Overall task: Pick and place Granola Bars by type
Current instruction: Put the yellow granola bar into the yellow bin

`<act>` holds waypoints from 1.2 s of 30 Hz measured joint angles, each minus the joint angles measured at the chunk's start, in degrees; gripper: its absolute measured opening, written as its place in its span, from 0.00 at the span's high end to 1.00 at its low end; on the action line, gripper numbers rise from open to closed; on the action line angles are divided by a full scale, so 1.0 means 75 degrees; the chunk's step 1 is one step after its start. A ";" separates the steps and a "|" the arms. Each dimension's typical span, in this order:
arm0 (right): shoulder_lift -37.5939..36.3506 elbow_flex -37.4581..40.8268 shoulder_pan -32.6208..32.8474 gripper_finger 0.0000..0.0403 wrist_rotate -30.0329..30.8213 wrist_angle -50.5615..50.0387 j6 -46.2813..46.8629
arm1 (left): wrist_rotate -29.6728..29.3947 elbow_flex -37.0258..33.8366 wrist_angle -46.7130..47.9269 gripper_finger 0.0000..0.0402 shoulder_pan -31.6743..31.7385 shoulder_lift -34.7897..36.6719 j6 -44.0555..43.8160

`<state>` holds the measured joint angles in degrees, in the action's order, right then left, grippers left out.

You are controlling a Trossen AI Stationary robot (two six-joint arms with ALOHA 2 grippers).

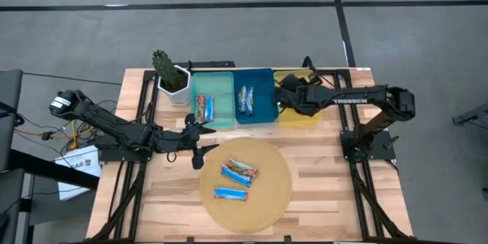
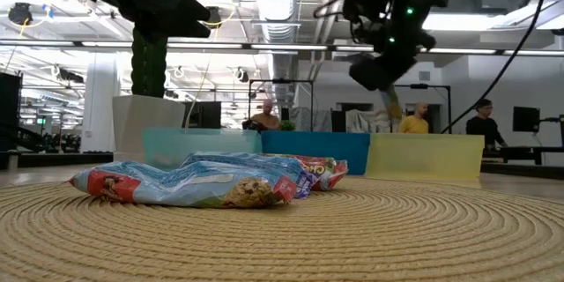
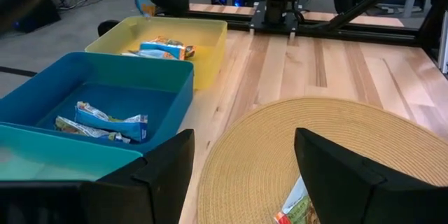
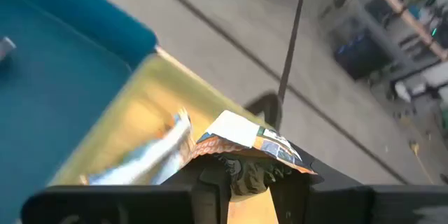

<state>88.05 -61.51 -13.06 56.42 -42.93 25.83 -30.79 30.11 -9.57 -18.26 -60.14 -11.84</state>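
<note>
Two blue-white granola bars (image 1: 239, 171) (image 1: 230, 194) lie flat on the round woven mat (image 1: 267, 198). More bars lie in the teal tray (image 1: 204, 108), the blue tray (image 1: 245, 99) and the yellow tray (image 3: 164, 47). My right gripper (image 1: 286, 93) hangs over the yellow tray (image 1: 301, 118), shut on an orange-tan granola bar (image 4: 245, 143). My left gripper (image 3: 241, 175) stands open at the mat's left rim, with nothing between its fingers. My right gripper pinches the orange-tan bar between its two fingers, at one end of the wrapper (image 4: 245, 171). The rest of the bar sticks out past the fingertips. The gripper slants downward, and the bar (image 2: 389, 101) hangs below it, clear above the yellow tray (image 2: 423, 159).
A cactus in a white pot (image 1: 169, 76) stands left of the teal tray. The three trays stand side by side along the table's far edge. Bare wood lies right of the mat. People show in the room beyond the table.
</note>
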 joint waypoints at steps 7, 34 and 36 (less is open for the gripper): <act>-0.0445 0.0008 -0.0781 0.83 -0.0966 -0.0446 0.0161 | -0.0007 0.0001 0.0017 0.41 0.0000 -0.0001 -0.0110; -0.0702 0.0005 -0.2678 0.83 -0.5056 -0.0970 -0.0294 | 0.0042 0.0003 0.0304 0.41 0.0000 0.0000 -0.0506; -0.0702 0.0005 -0.2940 0.83 -0.5497 -0.1065 -0.0322 | 0.0042 0.0002 0.0401 0.41 0.0000 0.0000 -0.0572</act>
<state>82.78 -61.47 -35.11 15.19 -50.91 23.42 -30.48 30.12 -6.57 -18.26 -60.14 -16.13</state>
